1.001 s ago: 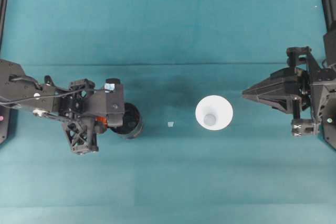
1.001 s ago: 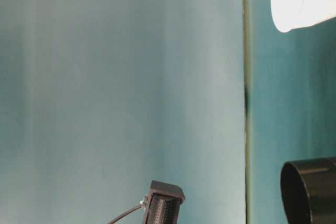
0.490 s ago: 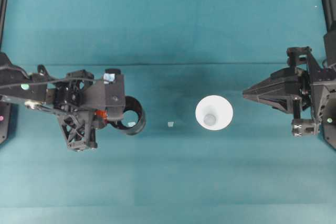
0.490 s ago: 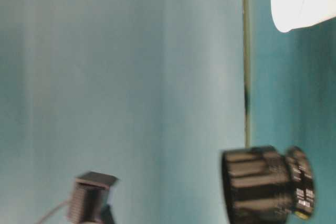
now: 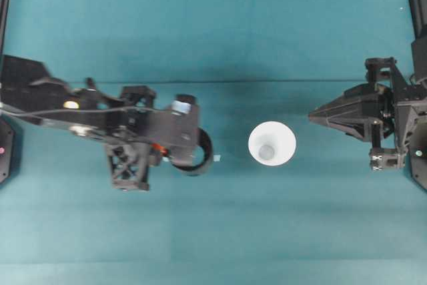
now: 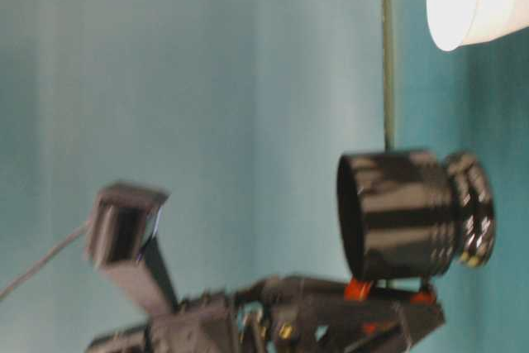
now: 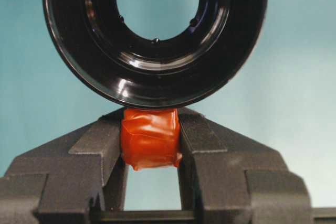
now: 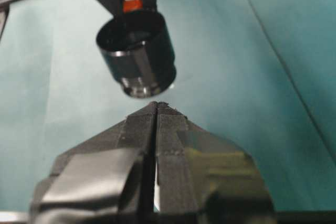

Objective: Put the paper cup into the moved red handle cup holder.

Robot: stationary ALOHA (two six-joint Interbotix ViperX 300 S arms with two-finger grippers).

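Between the left gripper's (image 7: 151, 145) pinching fingers (image 7: 100, 153) sits the holder's (image 7: 155, 35) handle (image 7: 150, 138), lifted; the cup (image 5: 272, 143) waits ahead of the closed, empty right gripper (image 8: 156, 109), not yet inserted.

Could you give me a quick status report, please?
Left pincer shut on holder handle, holder off the table. Right pincer shut, empty. Cup upright, untouched. Nothing between them.

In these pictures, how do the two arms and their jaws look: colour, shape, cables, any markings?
Both arms are matte black. The left gripper has an open lattice frame, a thin cable running along the arm, and a small pale tag on top. Its jaws are broad, angular, dark grey blocks. The right gripper tapers to a sharp wedge; its jaws are flat, rough-textured slabs, with glossy black tape wrapped on the body behind them.
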